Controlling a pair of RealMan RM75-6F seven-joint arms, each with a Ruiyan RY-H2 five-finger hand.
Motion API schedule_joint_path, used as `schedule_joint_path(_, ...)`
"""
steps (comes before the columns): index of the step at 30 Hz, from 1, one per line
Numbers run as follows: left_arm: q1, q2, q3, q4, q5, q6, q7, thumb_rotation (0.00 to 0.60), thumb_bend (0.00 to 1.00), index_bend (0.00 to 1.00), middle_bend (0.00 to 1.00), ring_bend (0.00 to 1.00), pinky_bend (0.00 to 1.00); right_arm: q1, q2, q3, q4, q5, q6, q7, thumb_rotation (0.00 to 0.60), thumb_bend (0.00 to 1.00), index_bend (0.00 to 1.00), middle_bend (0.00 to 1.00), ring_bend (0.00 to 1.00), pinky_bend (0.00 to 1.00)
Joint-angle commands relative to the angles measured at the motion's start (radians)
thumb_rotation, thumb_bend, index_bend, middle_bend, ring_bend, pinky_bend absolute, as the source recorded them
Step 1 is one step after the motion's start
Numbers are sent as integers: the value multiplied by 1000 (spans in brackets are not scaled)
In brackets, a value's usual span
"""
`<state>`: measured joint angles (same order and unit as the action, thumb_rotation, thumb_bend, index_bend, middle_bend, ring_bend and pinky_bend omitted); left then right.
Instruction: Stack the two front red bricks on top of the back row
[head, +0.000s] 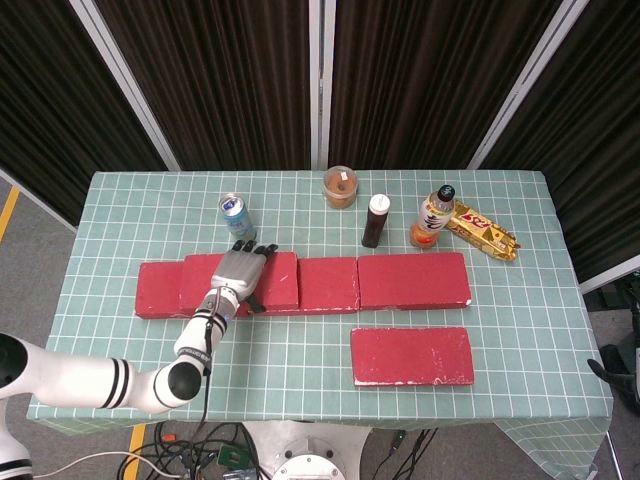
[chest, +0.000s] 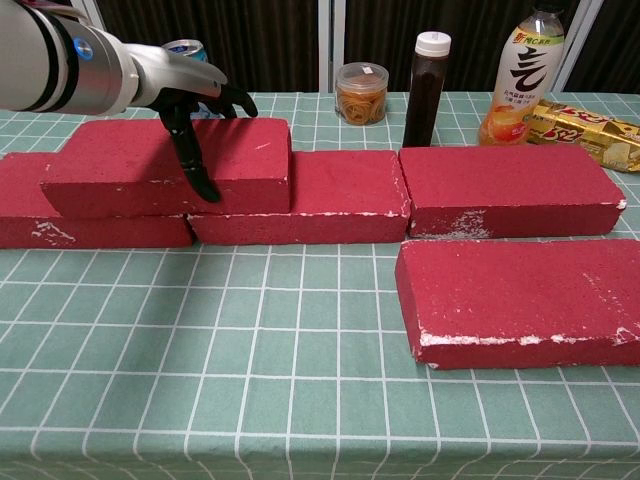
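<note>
My left hand (head: 240, 272) (chest: 186, 92) grips a red brick (head: 281, 283) (chest: 245, 165), fingers over its back edge and thumb down its front face. That brick lies on top of the back row, across the left brick (head: 156, 291) (chest: 25, 222) and the middle brick (head: 329, 284) (chest: 340, 195). The right back brick (head: 413, 279) (chest: 505, 185) is bare on top. One more red brick (head: 412, 355) (chest: 520, 295) lies flat in front at the right. My right hand is in neither view.
Behind the row stand a drink can (head: 234, 211) (chest: 185, 47), a small jar (head: 340, 187) (chest: 361, 92), a dark bottle (head: 375, 220) (chest: 426, 88), a drinks bottle (head: 432, 217) (chest: 522, 75) and a snack packet (head: 483, 231) (chest: 585, 130).
</note>
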<state>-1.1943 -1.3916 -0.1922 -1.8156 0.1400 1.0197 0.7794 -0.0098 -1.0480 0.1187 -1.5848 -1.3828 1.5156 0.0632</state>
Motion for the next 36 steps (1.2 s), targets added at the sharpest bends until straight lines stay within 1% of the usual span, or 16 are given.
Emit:
schedule_joint_path(1,0,-2,5,6,7,-2,-6,600,32,35,193,0,0,0,0,-1,2,0,-1,2,600,0,0,0,0,0)
schedule_joint_path(14,-8,2,17,-4,41,-6,-22,600,32,51,187,0,0,0,-3,0,13,8,-9,12,600,0,0,0,0,0)
schedule_joint_path(31,-20,5,28,3,30,-19,-38,600,33,51,186,0,0,1,-3,-1,10,9,-13,7,600,0,0,0,0,0)
schedule_joint_path(36,-23,1,36,8,32,-26,-39,600,33,51,166,0,0,3,-4,-2,15,8,-19,11,600,0,0,0,0,0)
